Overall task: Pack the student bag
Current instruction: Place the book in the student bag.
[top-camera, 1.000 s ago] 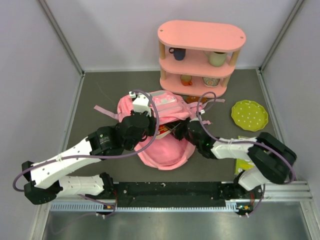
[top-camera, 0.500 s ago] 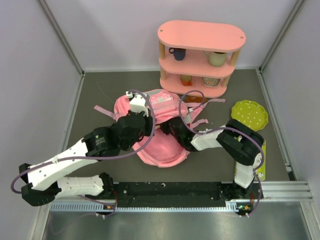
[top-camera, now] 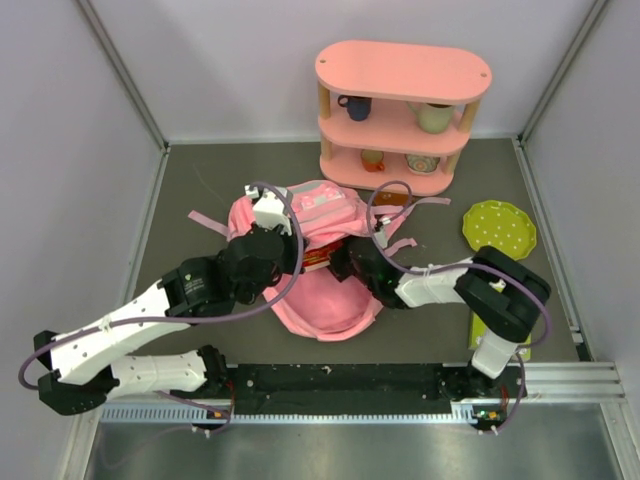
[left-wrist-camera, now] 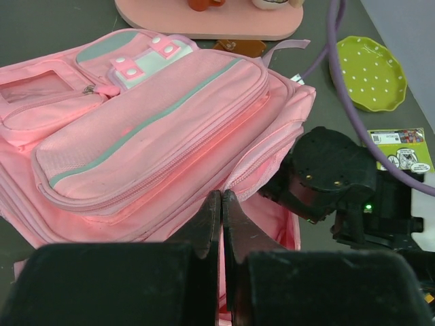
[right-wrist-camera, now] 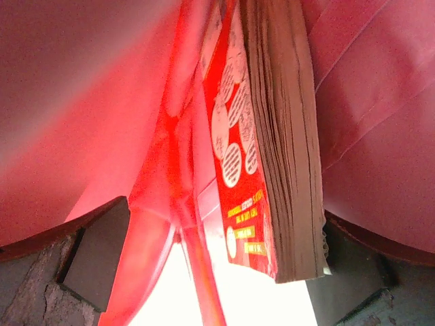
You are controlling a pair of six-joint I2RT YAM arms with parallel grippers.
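Grey table [top-camera: 200, 180]: pink three-tier shelf [top-camera: 400, 70] set at far edge. Student bag [top-camera: 325, 290] laid at table centre, just before shelf. Green dotted plate [top-camera: 498, 230] placed right of bag. Left gripper [left-wrist-camera: 221, 204] closed tight at bag's opening rim; fabric pinch not discernible. Right gripper [right-wrist-camera: 221, 258] located inside bag, jaws spread wide, red-covered book [right-wrist-camera: 285, 136] seen between them.

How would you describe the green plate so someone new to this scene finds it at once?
Start at the pink three-tier shelf at the back of the dark table. To its right, slightly nearer the arms, the plate lies flat. It is the only round lime-green thing, with white dots and a scalloped rim, unlike the pink student bag to its left.
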